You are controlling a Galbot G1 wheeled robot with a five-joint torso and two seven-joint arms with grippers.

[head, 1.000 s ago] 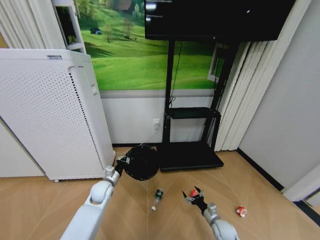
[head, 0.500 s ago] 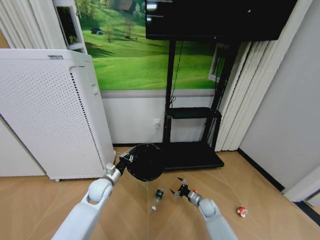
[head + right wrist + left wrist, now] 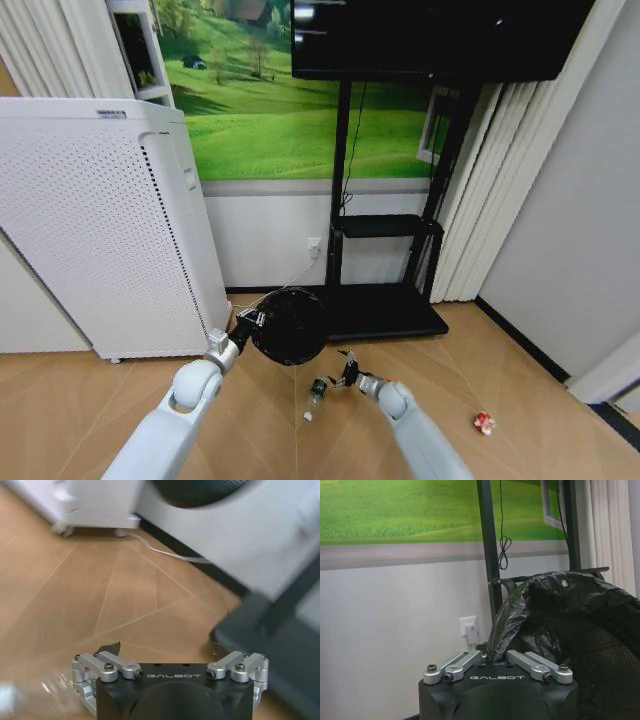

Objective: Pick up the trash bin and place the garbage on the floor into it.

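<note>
My left gripper [image 3: 246, 327] is shut on the rim of the trash bin [image 3: 288, 325], a round black mesh basket held off the floor and tipped sideways. In the left wrist view the fingers [image 3: 465, 661] pinch the bin's black liner bag [image 3: 560, 615] at the rim. Of the garbage, a clear bottle with a green label [image 3: 316, 392] lies on the floor just below the bin. A red-and-white wrapper [image 3: 484, 423] lies far to the right. My right gripper [image 3: 345, 375] hangs open and empty beside the bottle, its fingers [image 3: 111, 647] spread over bare floor.
A tall white perforated appliance [image 3: 100, 230] stands at the left against the wall. The black TV stand base [image 3: 385, 312] sits right behind the bin, with curtains [image 3: 480, 190] and a grey wall at the right. Wooden floor lies open in front.
My right gripper swung left, from the middle right to beside the bottle under the bin. The red item seen at it a second ago is out of sight. The bin shifted slightly right.
</note>
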